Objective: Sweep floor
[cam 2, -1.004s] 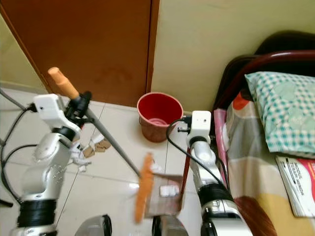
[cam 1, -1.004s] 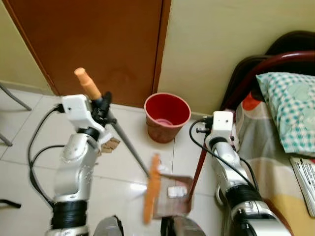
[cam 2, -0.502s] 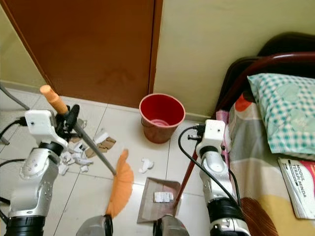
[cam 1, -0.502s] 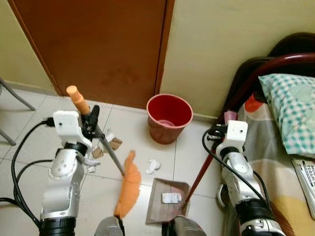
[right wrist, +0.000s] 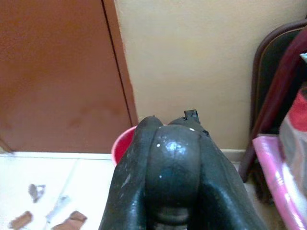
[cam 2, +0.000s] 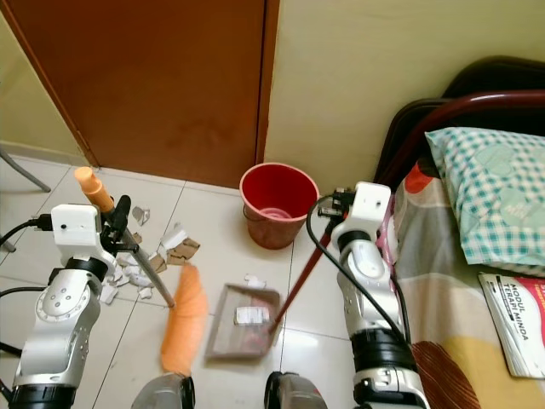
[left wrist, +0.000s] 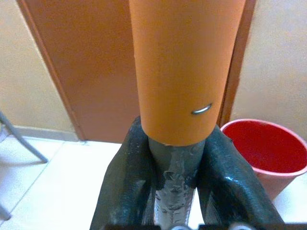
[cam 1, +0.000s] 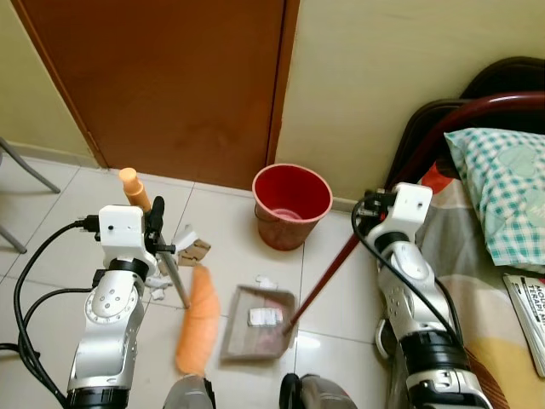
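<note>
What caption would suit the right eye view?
Left gripper holds the orange broom, right gripper the dustpan with one scrap; paper litter remains by the red bucket.

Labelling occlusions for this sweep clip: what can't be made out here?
- Red plastic bucket: bottom contents, eye views, too small.
- Scrap on brown dustpan: what it is, too small.
- Orange-bristled broom: bristles blurred.
- Right gripper: grasped dustpan handle's end hidden by fingers, right wrist view.
</note>
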